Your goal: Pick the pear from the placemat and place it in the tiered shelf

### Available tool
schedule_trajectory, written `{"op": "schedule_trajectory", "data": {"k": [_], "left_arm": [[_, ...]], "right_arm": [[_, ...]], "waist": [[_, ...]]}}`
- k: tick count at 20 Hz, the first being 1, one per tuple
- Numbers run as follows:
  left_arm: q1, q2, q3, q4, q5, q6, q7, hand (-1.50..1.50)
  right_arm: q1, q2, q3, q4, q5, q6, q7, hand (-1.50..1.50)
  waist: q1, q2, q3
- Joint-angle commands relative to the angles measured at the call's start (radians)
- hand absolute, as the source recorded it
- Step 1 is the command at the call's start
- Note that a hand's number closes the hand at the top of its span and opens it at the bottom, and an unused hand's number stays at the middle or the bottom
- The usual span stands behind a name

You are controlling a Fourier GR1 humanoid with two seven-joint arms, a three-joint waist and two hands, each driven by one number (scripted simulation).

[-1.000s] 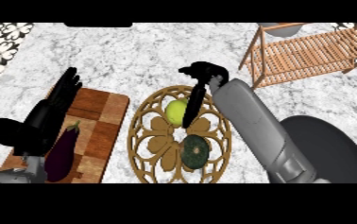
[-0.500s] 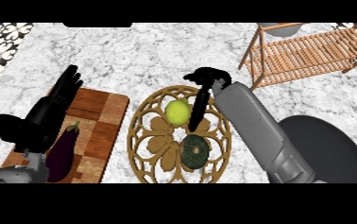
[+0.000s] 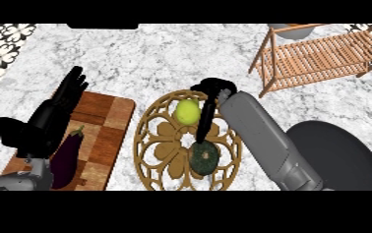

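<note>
Though cut off at the top right corner, tiered shelf (image 3: 320, 60) on marble bench (image 3: 160, 55), well apart from placemat (image 3: 185, 141). Right hand (image 3: 212, 87), curled, empty, now closer beside pear (image 3: 187, 111). Pear lying on its side on placemat, long axis toward shelf side. Left hand (image 3: 51, 119) open, resting over cutting board (image 3: 98, 133).

bench (image 3: 152, 55): white-grey marble top | cutting board (image 3: 102, 129): wooden, checkered, at left | eggplant (image 3: 67, 154): dark purple, lying lengthwise on the board | avocado (image 3: 204, 158): dark green, near the view's lower middle | dark round object (image 3: 334, 153): at right, kind unclear
</note>
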Motion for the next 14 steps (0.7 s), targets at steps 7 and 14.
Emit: {"op": "schedule_trajectory", "data": {"k": [7, 14], "left_arm": [[-0.01, -0.021, 0.022, 0.012, -0.01, -0.029, 0.01, 0.0], [-0.057, -0.009, 0.048, 0.047, -0.008, -0.045, 0.016, 0.0]], "right_arm": [[0.117, 0.011, 0.096, -0.043, -0.067, -0.047, -0.012, -1.5], [0.16, 0.011, 0.17, 0.03, -0.027, -0.127, -0.134, -1.5]], "waist": [[0.0, 0.007, 0.002], [0.002, 0.012, 0.002]]}}
